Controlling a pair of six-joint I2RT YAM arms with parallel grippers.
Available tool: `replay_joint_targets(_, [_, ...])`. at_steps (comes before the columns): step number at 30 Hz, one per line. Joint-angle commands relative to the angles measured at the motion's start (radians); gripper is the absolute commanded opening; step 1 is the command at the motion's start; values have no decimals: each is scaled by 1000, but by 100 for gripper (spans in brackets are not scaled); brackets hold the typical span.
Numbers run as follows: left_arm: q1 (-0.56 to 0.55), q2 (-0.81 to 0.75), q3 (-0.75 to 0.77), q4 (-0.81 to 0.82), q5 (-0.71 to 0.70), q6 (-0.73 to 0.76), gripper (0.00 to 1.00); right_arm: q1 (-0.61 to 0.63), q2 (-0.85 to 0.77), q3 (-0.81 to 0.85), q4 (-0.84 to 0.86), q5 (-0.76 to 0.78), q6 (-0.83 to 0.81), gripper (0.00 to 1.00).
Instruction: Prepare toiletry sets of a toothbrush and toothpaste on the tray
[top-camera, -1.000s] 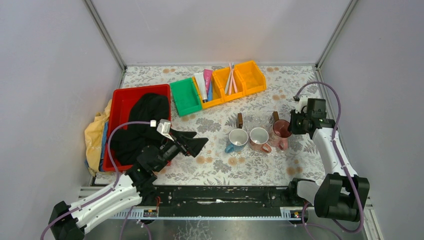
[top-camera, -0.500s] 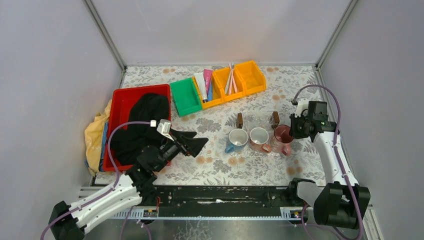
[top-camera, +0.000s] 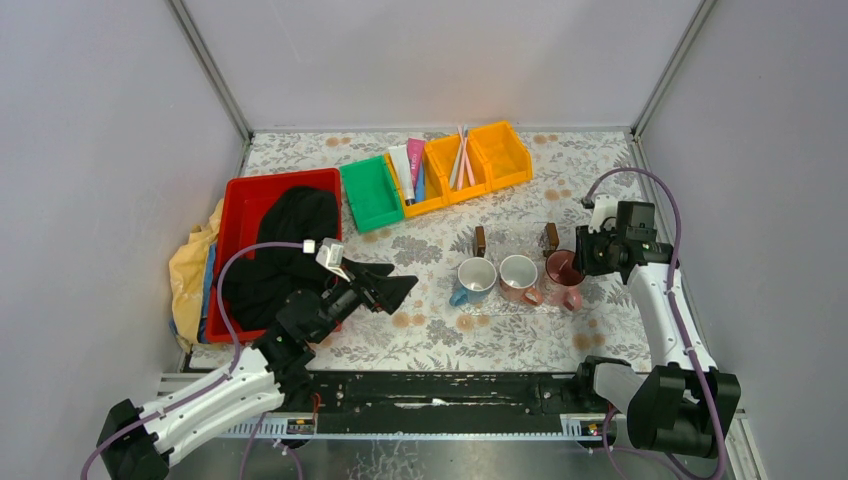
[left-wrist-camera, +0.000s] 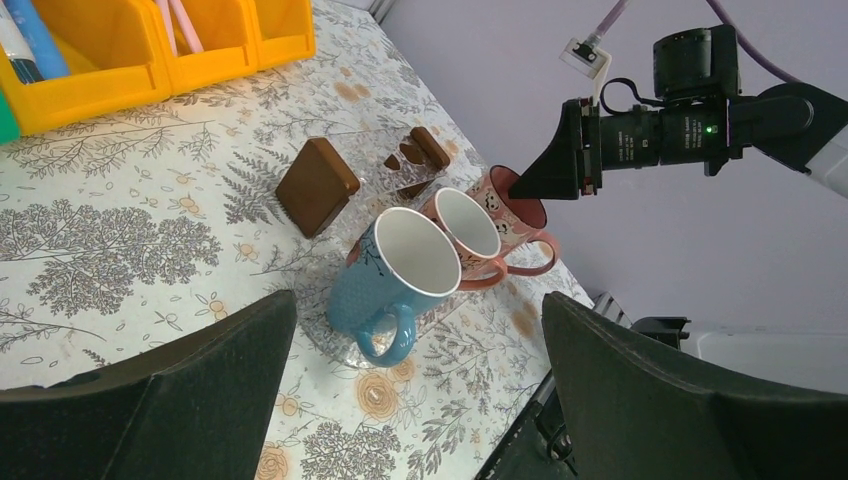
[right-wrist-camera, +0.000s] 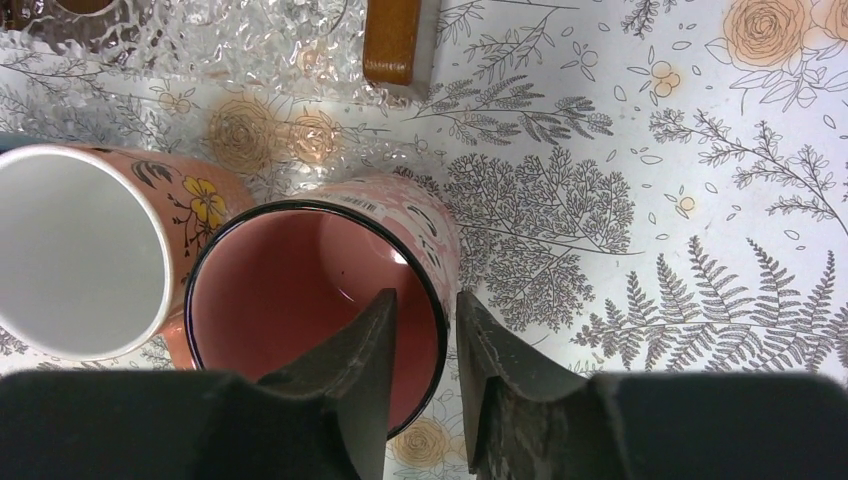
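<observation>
Three toothbrushes (top-camera: 460, 155) lie in a yellow bin (top-camera: 478, 160) at the back. Three toothpaste tubes (top-camera: 410, 165) stand in that bin, next to the green bin. Both also show in the left wrist view: the toothbrushes (left-wrist-camera: 175, 20) and the tubes (left-wrist-camera: 30, 40). A clear glass tray (right-wrist-camera: 250, 40) holds a blue mug (top-camera: 473, 278), a pink-white mug (top-camera: 518, 275) and a dark pink mug (right-wrist-camera: 310, 300). My right gripper (right-wrist-camera: 425, 300) is narrowly open and straddles the dark pink mug's rim, one finger inside and one outside. My left gripper (left-wrist-camera: 420, 305) is wide open and empty, left of the blue mug (left-wrist-camera: 390, 275).
Two brown blocks (top-camera: 479, 240) (top-camera: 550, 234) stand on the tray behind the mugs. A red bin (top-camera: 240, 195) with black cloth sits at the left, with yellow cloth (top-camera: 190, 275) beside it. A green bin (top-camera: 370, 195) stands empty.
My right gripper has shifted slightly left, closer over the dark pink mug. The left arm has barely moved.
</observation>
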Motion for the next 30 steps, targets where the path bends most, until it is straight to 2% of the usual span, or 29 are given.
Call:
replay_joint_targets(1, [7,5,0,47,2,3,100,-2,-2,23,19,-42,-11,37])
replay_joint_targets(11, [7,-8,21,15,-3,20,100,-2,-83,125,-61,-78,-28,48])
replay_joint_targets(18, [10,22,112,-64,-26,105,100,-2,-101,172,-32,-368,-58,62])
replay_joint_targets(21, [21,77,191,-118,-27,164,100,-1,-74,189,62,-546,-20,67])
replay_joint_targets(24, [40,144,268,-153,-14,218,100,-2,-31,207,153,-654,21,72])
replay_joint_targets(30, [156,336,420,-153,139,236,100,-6,24,222,279,-795,119,81])
